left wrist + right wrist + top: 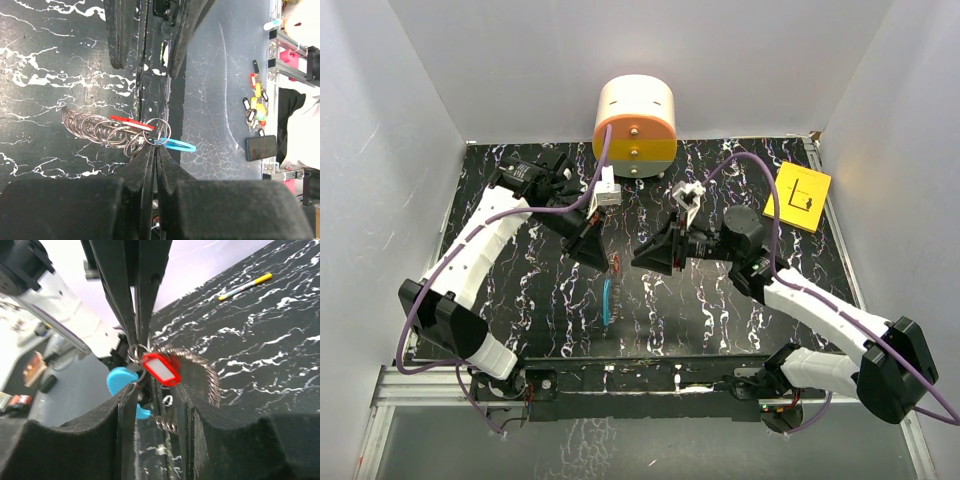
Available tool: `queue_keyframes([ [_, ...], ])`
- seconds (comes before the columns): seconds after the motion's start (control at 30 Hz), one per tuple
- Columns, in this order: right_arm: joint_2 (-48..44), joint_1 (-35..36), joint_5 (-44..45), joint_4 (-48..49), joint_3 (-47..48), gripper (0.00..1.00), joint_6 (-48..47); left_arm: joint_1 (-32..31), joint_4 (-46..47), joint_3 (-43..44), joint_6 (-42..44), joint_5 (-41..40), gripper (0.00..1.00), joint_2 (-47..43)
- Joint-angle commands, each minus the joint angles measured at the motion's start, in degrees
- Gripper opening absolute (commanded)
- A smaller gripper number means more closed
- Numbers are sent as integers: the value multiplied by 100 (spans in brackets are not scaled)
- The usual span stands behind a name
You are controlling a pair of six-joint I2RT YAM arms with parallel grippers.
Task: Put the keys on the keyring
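The keyring (100,127) is a string of linked silver rings with a flat blue tag (176,145) on it. It hangs just above the black marbled table (720,300). My left gripper (156,146) is shut on the end ring (159,131). The key (160,369), a small red tag with a white label, hangs at that same ring. My right gripper (156,395) faces the left one from the right, jaws apart, and the red key and a few rings (169,424) sit at the gap between its tips. From above, the two grippers (603,258) (638,258) meet nose to nose, with the blue tag (608,300) below them.
An orange-and-white drum (635,125) stands at the back middle and a yellow card (797,197) at the back right. Two small white pieces (608,190) (688,197) are fixed to the grippers. A yellow marker (245,286) lies on the table. Coloured tags (255,107) and a phone (261,147) lie off the table.
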Motion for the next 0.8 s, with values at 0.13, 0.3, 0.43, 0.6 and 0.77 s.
queue_keyframes([
  [0.13, -643, 392, 876, 254, -647, 50, -2123, -30, -118, -181, -177, 910, 0, -61],
  [0.3, -758, 644, 1436, 55, -542, 50, -2562, -26, -116, -332, -182, 957, 0, 14],
  [0.43, -873, 781, 1650, -99, -405, 44, -2795, -26, -116, -446, -245, 1006, 0, 80],
  [0.6, -946, 942, 1699, -589, -249, 36, -3215, -26, -116, -456, -332, 991, 0, 209],
  [0.77, -826, 1204, 1834, -940, 84, 38, -3284, -26, -116, -450, -484, 984, 0, 358],
])
